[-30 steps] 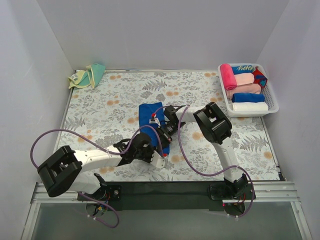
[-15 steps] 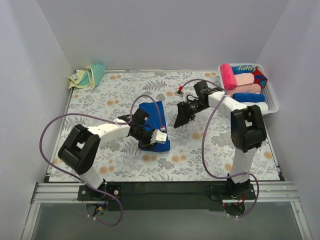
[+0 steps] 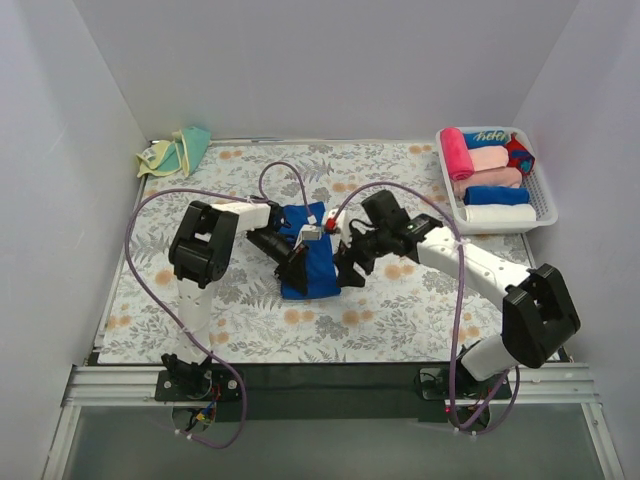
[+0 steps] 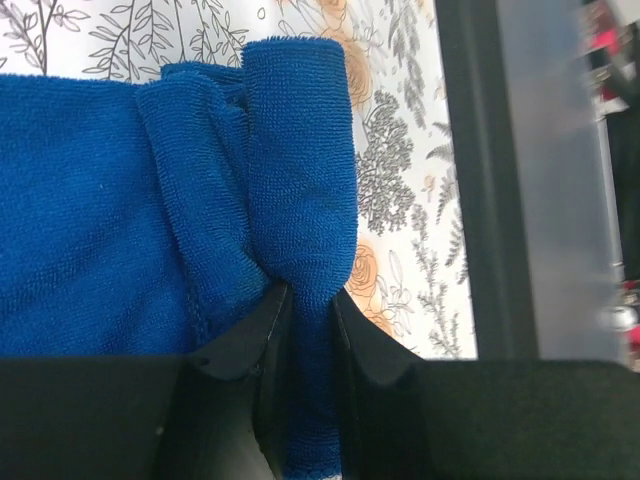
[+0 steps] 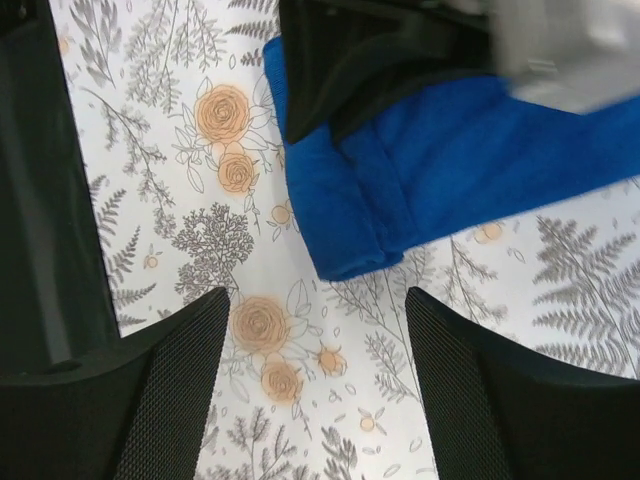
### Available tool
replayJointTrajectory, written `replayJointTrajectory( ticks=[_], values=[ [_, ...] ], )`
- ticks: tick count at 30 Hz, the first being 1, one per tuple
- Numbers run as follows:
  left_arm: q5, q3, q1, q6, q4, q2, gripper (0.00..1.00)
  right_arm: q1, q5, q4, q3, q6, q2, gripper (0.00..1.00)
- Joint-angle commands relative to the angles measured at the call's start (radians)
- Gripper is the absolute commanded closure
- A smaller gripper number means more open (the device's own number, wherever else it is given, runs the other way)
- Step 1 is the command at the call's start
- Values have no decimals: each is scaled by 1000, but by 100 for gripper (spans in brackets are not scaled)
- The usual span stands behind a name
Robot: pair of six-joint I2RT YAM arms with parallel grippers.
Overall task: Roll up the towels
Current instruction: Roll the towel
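Note:
A royal blue towel (image 3: 318,262) lies as a long strip in the middle of the floral table. Its near end is folded over into a short roll (image 4: 298,170). My left gripper (image 3: 297,268) reaches in from the left and is shut on that rolled fold (image 4: 310,320), pinching it between both black fingers. My right gripper (image 3: 348,268) hovers open just right of the same end, with only tablecloth between its fingertips (image 5: 316,325); the towel's roll (image 5: 350,225) lies just ahead of them. A pale yellow and teal towel (image 3: 176,152) lies crumpled in the back left corner.
A white basket (image 3: 500,228) at the back right holds several rolled towels, pink, peach, blue and white. White walls close in the table on three sides. Purple cables loop from both arms over the table.
The right gripper has opened, swung off to the back right, then returned to the towel's right side. The left arm has swung from the front to the towel's left, still pinching the blue towel.

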Motion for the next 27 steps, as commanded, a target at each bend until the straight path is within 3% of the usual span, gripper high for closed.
replayJointTrajectory(
  ticks=[1, 9, 14, 18, 20, 22, 27],
  values=[
    [-96, 25, 14, 72, -59, 102, 98, 130, 210, 183, -73, -59, 6, 34],
    [-99, 69, 39, 75, -62, 151, 95, 290, 357, 476, -196, -208, 66, 32],
    [-99, 80, 50, 74, -54, 166, 94, 344, 353, 549, -236, -262, 147, 39],
    [-85, 75, 57, 71, -39, 151, 93, 347, 356, 549, -247, -277, 205, 59],
    [-74, 65, 57, 65, -16, 123, 91, 346, 358, 540, -250, -282, 233, 78],
    [-64, 51, 61, 51, 4, 99, 83, 343, 330, 488, -235, -285, 247, 98],
    [-33, 42, 100, 32, 22, -16, 63, 303, 168, 269, -171, -271, 250, 99]
  ],
)
